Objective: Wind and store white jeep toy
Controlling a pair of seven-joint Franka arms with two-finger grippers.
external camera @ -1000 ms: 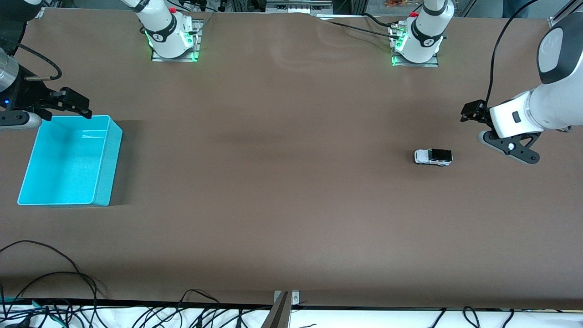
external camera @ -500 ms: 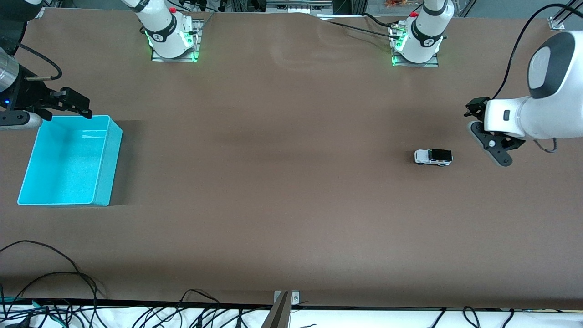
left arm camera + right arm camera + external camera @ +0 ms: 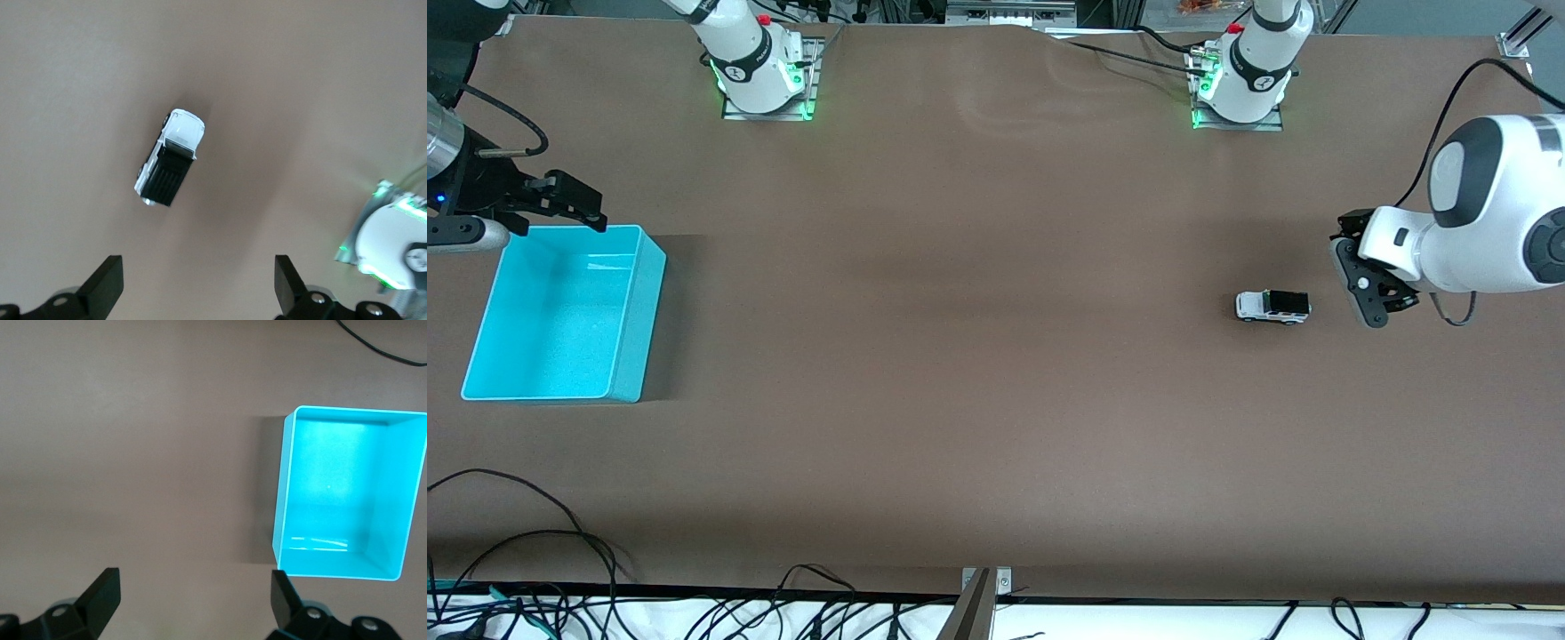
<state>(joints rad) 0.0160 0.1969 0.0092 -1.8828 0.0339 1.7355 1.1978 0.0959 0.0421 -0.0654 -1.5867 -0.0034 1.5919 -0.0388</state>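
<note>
The white jeep toy [image 3: 1272, 307] with its black rear stands on its wheels on the brown table, toward the left arm's end. In the left wrist view the jeep [image 3: 169, 158] lies ahead of the fingertips, apart from them. My left gripper [image 3: 1362, 277] hangs open and empty over the table beside the jeep. Its wrist view shows the left gripper [image 3: 197, 283] with wide jaws over bare table. My right gripper [image 3: 574, 206] waits open and empty over the farther corner of the turquoise bin [image 3: 633, 313]. The right gripper [image 3: 193, 597] sees the empty bin [image 3: 283, 493] from above.
Both arm bases [image 3: 760, 76] [image 3: 1240, 84] stand along the table edge farthest from the front camera. Black cables [image 3: 525, 542] lie along the near edge beside a metal bracket [image 3: 983, 582]. Brown table spreads between the jeep and the bin.
The left arm has swung and turned its wrist, bringing its open gripper down closer to the jeep. The right arm, the jeep and the bin have not moved.
</note>
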